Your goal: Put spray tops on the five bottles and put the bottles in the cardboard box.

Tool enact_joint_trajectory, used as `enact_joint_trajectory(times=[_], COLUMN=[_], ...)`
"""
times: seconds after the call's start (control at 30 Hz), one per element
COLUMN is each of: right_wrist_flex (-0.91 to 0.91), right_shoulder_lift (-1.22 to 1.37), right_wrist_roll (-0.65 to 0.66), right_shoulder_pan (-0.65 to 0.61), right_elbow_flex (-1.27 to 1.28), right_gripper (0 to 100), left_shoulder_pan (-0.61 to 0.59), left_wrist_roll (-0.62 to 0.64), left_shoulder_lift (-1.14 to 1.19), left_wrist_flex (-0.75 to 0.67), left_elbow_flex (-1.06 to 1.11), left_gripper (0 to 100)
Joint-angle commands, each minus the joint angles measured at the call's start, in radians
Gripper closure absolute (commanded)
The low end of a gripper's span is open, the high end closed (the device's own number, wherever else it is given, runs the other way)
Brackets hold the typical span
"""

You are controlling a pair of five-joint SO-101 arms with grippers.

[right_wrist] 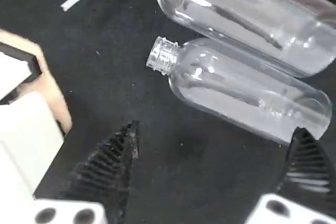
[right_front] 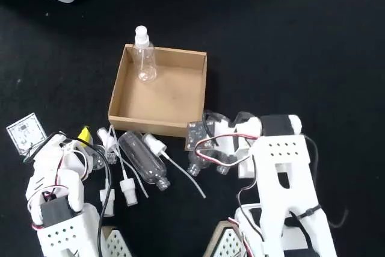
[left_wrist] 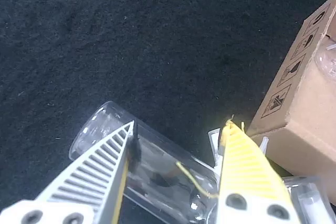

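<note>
My left gripper (left_wrist: pixel 179 129) is spread astride a clear bottle (left_wrist: pixel 157 174) lying near the box (left_wrist: pixel 299 103) corner. My right gripper (right_wrist: pixel 216 128) is spread too, with two capless bottles (right_wrist: pixel 236 95) lying touching, side by side, just past its tips. A capped bottle (right_front: pixel 144 58) sits in the box's far-left corner, while loose spray tops (right_front: pixel 128 188), their tubes and a lone bottle (right_front: pixel 143 161) clutter the table (right_front: pixel 301 40) before the box, between my arms.

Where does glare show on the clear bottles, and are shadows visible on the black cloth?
Right wrist view: white streaks run along both capless bottles; no shadow shows on the black cloth. Left wrist view: small glints on the bottle within the left gripper.
</note>
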Motion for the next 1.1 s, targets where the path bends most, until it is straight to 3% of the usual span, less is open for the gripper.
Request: enact_joint_trajectory(times=[0.0,0.33,0.83,1.07], right_wrist_flex=[-0.109,-0.284,-0.365,-0.336], right_shoulder_lift=[-0.036,-0.036,-0.036,-0.039], right_wrist_roll=[0.014,0.015,0.008,-0.184], right_shoulder_pan=[0.018,0.018,0.017,0.017], right_elbow_flex=[0.044,0.179,0.271,0.24], right_gripper=[62.0,62.2,62.4,62.4], left_shoulder_pan=[-0.002,-0.001,0.001,0.001], left_wrist_roll=[-0.006,-0.006,-0.006,-0.006], left_shoulder_lift=[-0.009,-0.009,-0.009,-0.009], left_wrist_flex=[-0.028,-0.028,-0.028,-0.028], left_elbow_flex=[-0.01,-0.01,-0.01,-0.01], left_gripper=[75,75,75,75])
